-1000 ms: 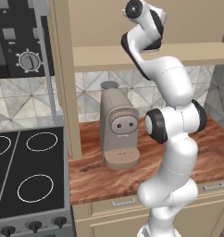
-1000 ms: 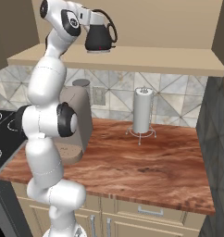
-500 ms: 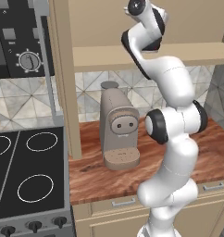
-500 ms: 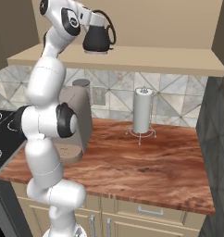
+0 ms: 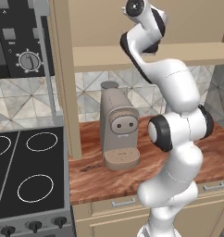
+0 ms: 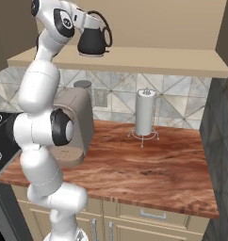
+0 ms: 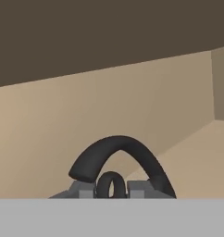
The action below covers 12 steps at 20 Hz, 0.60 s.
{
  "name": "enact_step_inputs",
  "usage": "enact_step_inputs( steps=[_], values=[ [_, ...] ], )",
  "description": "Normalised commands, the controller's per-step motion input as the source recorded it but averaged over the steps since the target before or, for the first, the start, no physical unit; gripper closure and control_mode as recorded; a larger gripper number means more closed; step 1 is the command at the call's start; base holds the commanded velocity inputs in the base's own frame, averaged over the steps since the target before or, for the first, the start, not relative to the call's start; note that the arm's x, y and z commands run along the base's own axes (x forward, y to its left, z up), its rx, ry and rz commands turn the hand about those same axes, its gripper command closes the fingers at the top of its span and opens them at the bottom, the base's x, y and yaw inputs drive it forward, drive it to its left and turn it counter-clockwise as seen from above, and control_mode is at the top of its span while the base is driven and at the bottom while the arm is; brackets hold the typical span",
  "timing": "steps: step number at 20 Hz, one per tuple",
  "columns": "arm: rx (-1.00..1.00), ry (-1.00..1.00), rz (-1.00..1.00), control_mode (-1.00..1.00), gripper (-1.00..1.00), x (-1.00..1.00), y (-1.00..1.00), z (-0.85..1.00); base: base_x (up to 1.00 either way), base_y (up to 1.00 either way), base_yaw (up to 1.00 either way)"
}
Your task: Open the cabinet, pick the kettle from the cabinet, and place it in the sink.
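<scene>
- Gripping the kettle (image 6: 92,41) by its looped handle (image 7: 115,155), the gripper (image 6: 94,21) has its jaws pinched nearly shut around that loop; from the hand camera the finger tips (image 7: 84,190) sit right at the foot of the arch.
- Kettle's up at shelf (image 6: 149,60) level in the open cabinet (image 5: 63,78), right at the shelf's front edge. Can't tell if the base is touching the shelf or just off it.
- Count: one kettle, one coffee machine (image 5: 117,133), one paper towel roll (image 6: 145,113) on its wire stand, both sitting on the wood counter (image 6: 149,167).
- Stovetop (image 5: 28,173) off to the left shows three white rings, with three knobs along its front edge.
- One round dial (image 5: 28,60) on the dark panel above the stove.
- No readable brands or writing anywhere.
</scene>
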Motion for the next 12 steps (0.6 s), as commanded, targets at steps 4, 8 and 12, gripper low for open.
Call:
enact_step_inputs(
  steps=[4,8,12],
  values=[
    [0.00,-0.16,0.00,-1.00,1.00,-0.33,0.30,-0.35,0.00,0.00,0.00],
    [0.00,-0.13,0.00,-1.00,1.00,-0.34,0.24,-0.20,0.00,0.00,0.00],
    [0.02,-0.01,0.00,-1.00,1.00,-0.37,0.14,0.00,0.00,0.00,0.00]
  ],
)
